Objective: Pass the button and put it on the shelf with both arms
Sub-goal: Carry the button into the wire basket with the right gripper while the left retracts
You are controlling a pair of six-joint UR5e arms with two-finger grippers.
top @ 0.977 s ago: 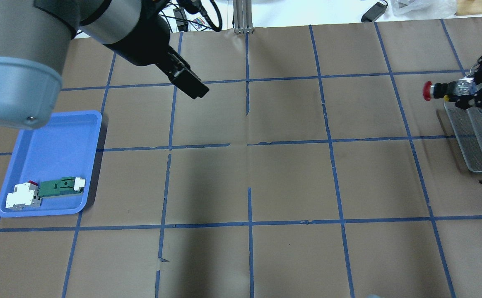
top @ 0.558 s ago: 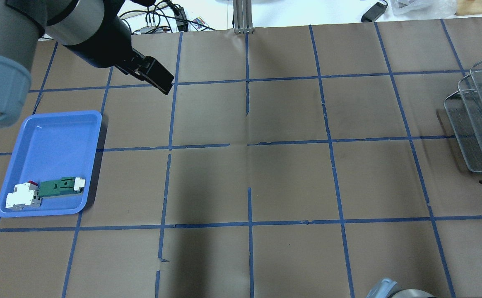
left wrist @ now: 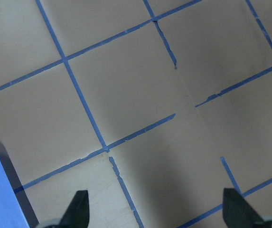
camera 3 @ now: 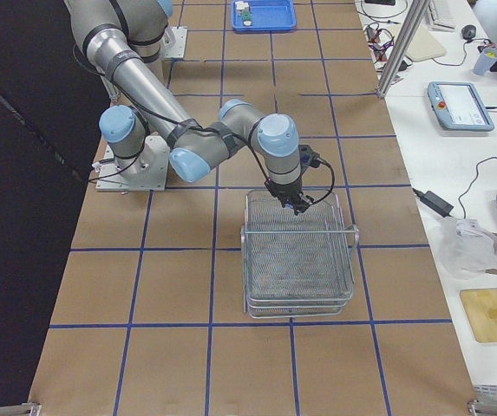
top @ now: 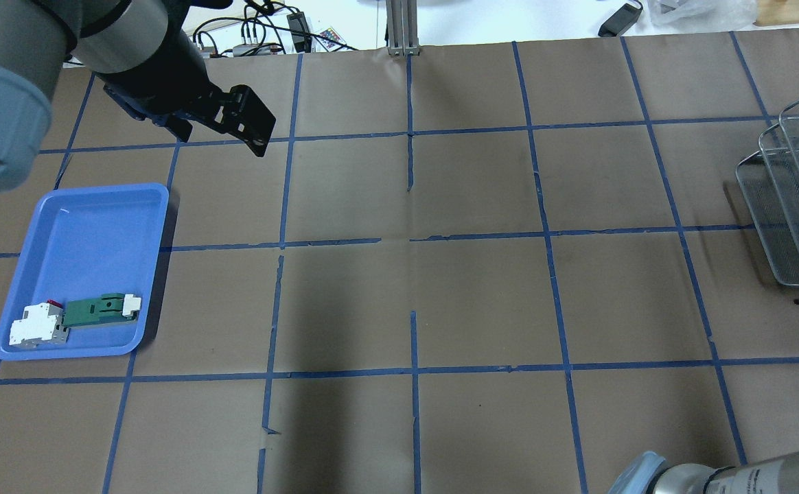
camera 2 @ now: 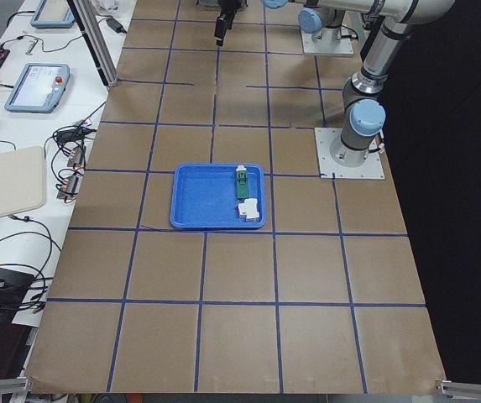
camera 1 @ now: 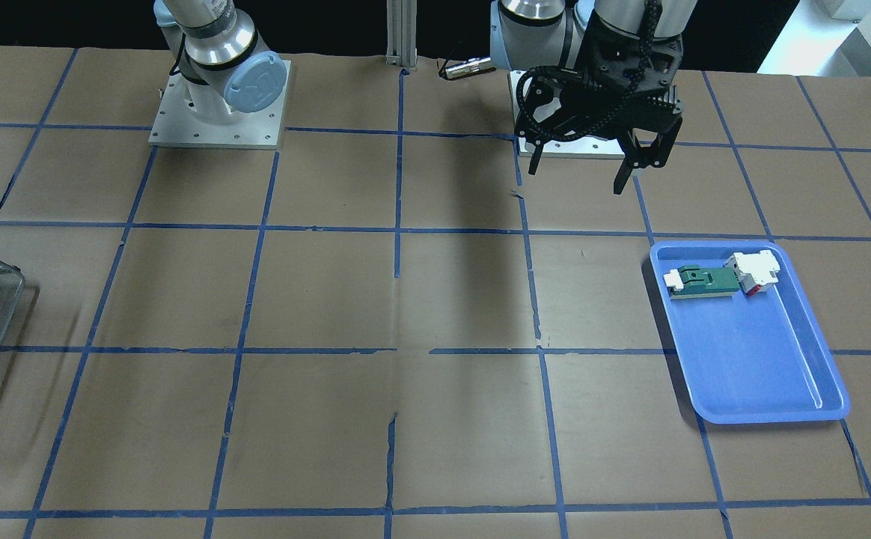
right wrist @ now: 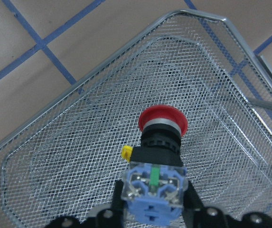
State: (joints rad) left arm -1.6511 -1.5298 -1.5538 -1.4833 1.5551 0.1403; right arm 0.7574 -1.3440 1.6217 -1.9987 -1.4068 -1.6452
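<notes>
The button [right wrist: 160, 142], red cap, black collar and grey-blue base, is clamped by its base in my right gripper [right wrist: 154, 211]. It hangs cap-down just above the mesh of the silver wire shelf [right wrist: 79, 142]. The exterior right view shows that gripper [camera 3: 296, 204] over the shelf's [camera 3: 298, 269] far end. The shelf also shows at the right edge of the overhead view [top: 797, 206]. My left gripper [top: 248, 130] is open and empty, high over the far left of the table; its fingertips [left wrist: 79, 209] are wide apart over bare paper.
A blue tray [top: 84, 226] at the left holds a green-and-white flat part [top: 101, 309] and a white-and-red block [top: 36, 326]. The right arm's elbow [top: 715, 473] juts in at the overhead view's bottom right. Cables lie past the table's far edge.
My right gripper carried the button rightwards out of the overhead view, over the shelf. My left arm drew back to the left and its open gripper turned.
</notes>
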